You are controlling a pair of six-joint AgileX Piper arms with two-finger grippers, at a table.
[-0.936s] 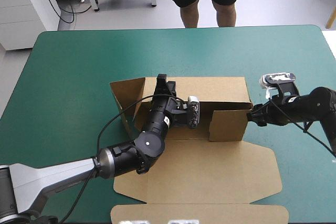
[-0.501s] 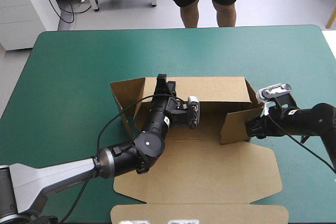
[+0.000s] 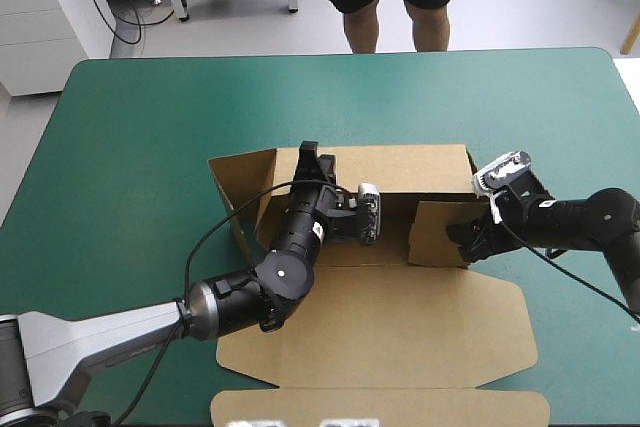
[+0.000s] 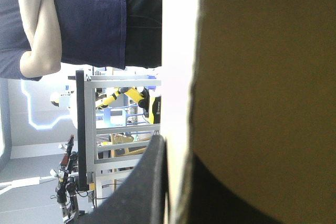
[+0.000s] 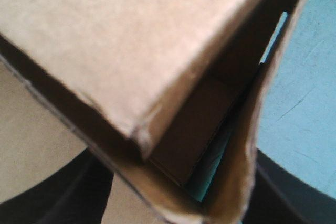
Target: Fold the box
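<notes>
The brown box (image 3: 400,332) lies in the middle of the frame on the teal-green cover (image 3: 130,147), only partly formed. Its back wall (image 3: 400,169) stands upright just above centre and the left end flap (image 3: 243,187) is raised at an angle. The wide lid panel (image 3: 420,347) lies flat, reaching toward the lower edge. The left gripper (image 3: 308,157) is clenched on the top edge of the back wall near its left end. The left wrist view shows the board pinched between the two black fingers. Right of centre, the right gripper (image 3: 464,237) is at the outer end of the right end flap (image 3: 435,232), which stands up and is swung inward in front of the back wall. In the right wrist view its fingers (image 5: 73,184) stand apart with the flap's folded corner between them. It reads as clamping the board rather than released and straddling it. The step in hand looks like swinging this end flap square to the back wall. To do it well, the right arm should probably push along the crease line and low on the flap, so the board turns at its fold and does not buckle. The left grip should stay firm so the back wall neither tips nor slides. The flap should arrive upright, ready for the side wall to tuck over it.
</notes>
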